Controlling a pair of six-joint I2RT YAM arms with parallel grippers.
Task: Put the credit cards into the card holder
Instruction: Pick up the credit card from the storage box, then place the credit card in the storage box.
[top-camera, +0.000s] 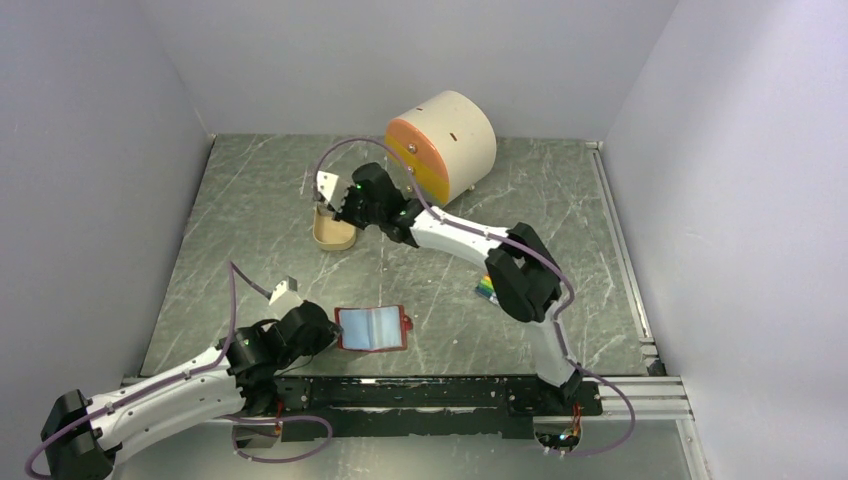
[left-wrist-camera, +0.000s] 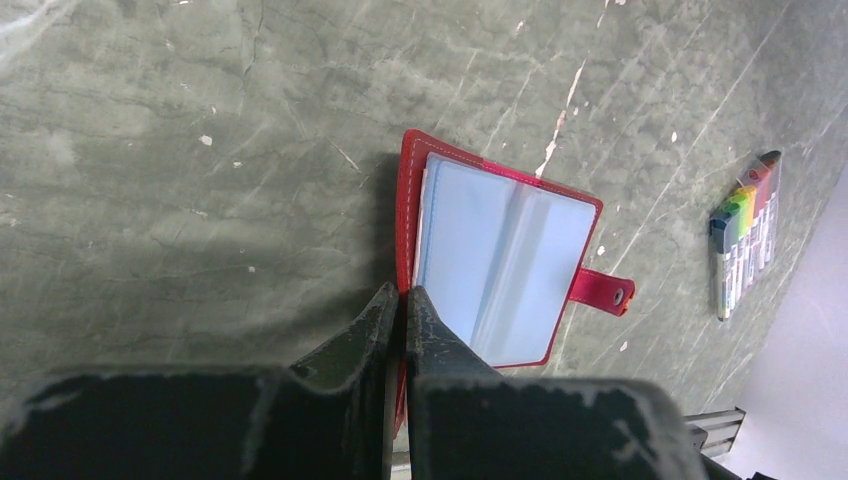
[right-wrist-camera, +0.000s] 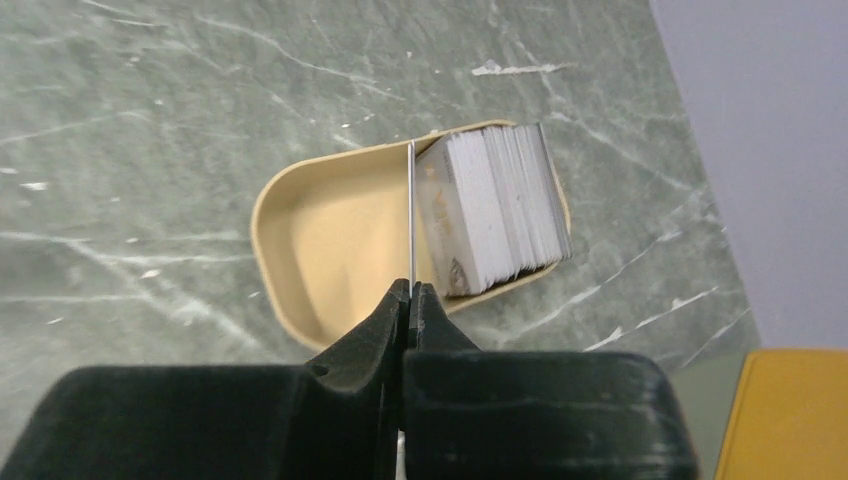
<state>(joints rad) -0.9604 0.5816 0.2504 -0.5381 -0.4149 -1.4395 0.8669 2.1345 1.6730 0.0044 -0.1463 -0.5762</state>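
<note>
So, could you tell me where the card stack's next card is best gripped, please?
I'd pinch the top edge of the outermost card of the stack, coming from above on the side facing the bare half of the tray. The cards stand on edge, packed at one end, so only that face is free.

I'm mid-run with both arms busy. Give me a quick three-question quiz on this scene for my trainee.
1. True or false: the card holder lies snapped shut.
2. What does the right gripper pinch? A) one card, seen edge-on; B) a coin; C) nothing.
3. Fill in: the stack of cards sits in the tan ____.
Key:
1. False. It lies open, with the left gripper shut on its edge.
2. A.
3. tray.
</note>
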